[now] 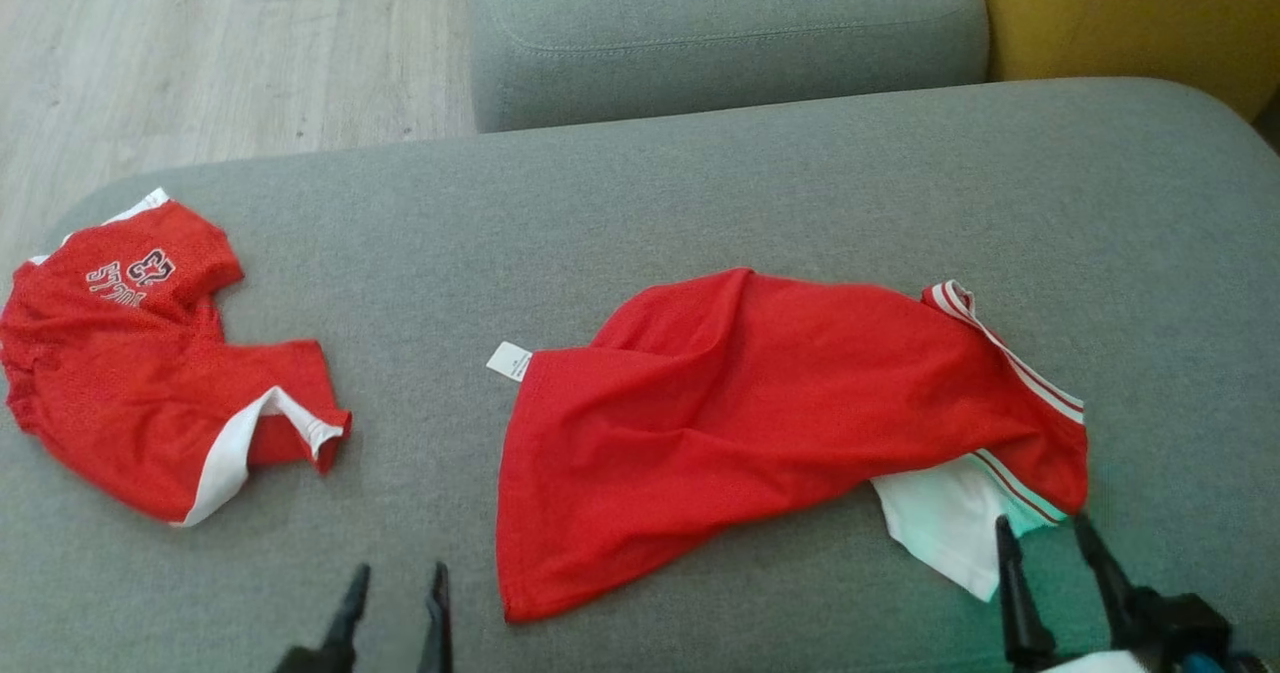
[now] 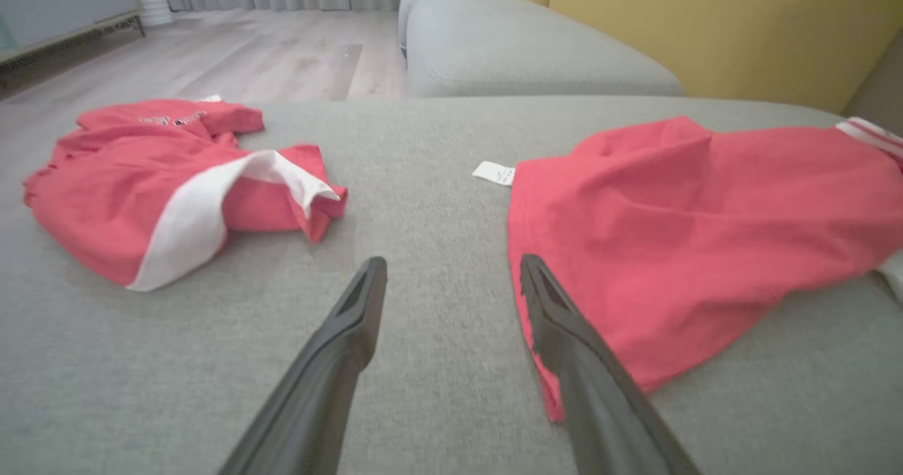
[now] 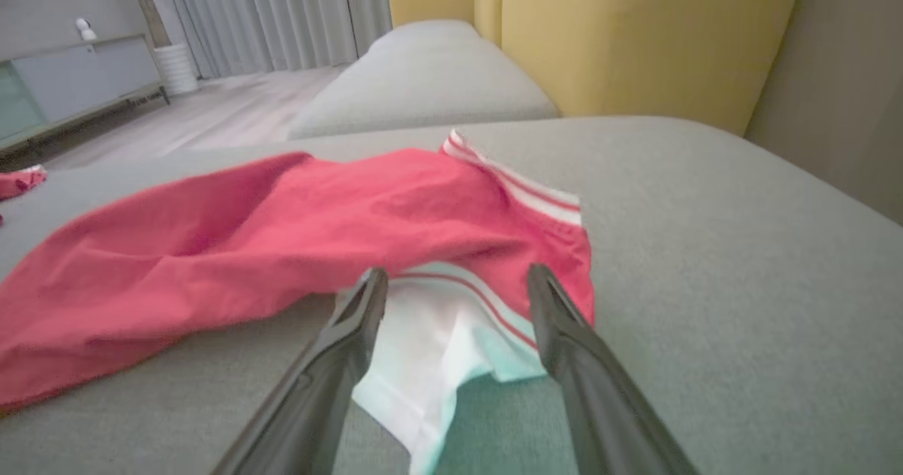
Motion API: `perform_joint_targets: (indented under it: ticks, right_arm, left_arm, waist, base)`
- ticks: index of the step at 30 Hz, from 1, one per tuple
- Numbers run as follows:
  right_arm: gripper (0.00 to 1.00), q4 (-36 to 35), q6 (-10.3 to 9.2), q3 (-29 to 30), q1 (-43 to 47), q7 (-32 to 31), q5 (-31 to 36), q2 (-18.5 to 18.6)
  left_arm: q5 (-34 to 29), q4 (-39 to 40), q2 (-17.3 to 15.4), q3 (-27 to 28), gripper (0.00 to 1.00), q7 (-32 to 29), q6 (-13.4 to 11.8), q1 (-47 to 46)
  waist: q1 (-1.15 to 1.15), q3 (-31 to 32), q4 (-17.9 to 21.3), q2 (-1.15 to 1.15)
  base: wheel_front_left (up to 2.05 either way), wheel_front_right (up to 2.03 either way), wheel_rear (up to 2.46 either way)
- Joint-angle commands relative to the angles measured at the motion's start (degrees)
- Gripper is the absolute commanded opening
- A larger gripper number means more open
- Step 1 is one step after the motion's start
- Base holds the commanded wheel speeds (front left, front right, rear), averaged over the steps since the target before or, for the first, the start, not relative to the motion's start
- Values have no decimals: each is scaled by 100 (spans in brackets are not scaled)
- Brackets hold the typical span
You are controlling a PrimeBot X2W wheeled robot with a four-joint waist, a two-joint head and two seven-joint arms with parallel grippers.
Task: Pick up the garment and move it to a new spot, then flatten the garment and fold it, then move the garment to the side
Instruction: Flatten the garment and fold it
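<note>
**Red garment crumpled mid-sofa, both grippers released**

The garment (image 1: 760, 423) lies rumpled at the centre of the grey sofa (image 1: 700, 203). At its 5 o'clock edge the right gripper (image 1: 1042, 521) is spread wide, holding nothing. At 8 o'clock the left gripper (image 1: 399, 568) gapes over bare cushion. A second shirt (image 1: 130, 373) lies at 9 o'clock

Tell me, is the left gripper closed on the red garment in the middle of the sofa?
No, the left gripper is open over bare grey cushion, and the red garment lies loose beside it.
</note>
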State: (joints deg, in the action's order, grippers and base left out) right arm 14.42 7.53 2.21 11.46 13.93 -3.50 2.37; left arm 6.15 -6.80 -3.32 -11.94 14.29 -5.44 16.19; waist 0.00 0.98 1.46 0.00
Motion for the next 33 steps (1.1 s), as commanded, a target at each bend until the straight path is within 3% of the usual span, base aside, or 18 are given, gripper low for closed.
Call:
perform_joint_targets:
  ticks: [1, 9, 13, 22, 33]
  right_arm:
    - [100, -78, -4, -157, -313, -146, -7, 51]
    - [100, 63, -4, -163, -501, -1832, -241, 51]
    - [100, 11, -4, -243, -611, -2283, -323, 51]
    - [100, -28, -4, -472, -836, -2400, -431, 51]
    - [100, 36, -4, -586, -954, -2321, -431, 51]
  left_arm:
    - [-16, -4, 44, 87, 100, 71, 54, -229]
    - [117, -421, 44, -293, 100, -876, 111, -494]
    - [205, -325, 43, -398, 100, -1308, 110, -658]
    - [518, -295, 43, -604, 100, -1900, 88, -860]
    - [846, -481, 44, -815, 100, -1986, 11, -1093]
  waist:
    - [0, 4, 12, 0]
    - [0, -110, 59, 0]
    - [0, -293, 33, 0]
    - [0, -502, 67, 0]
    - [0, -665, 205, 0]
  base:
    - [0, 0, 0]
    - [0, 0, 0]
    - [0, 0, 0]
    - [0, 0, 0]
    - [0, 0, 0]
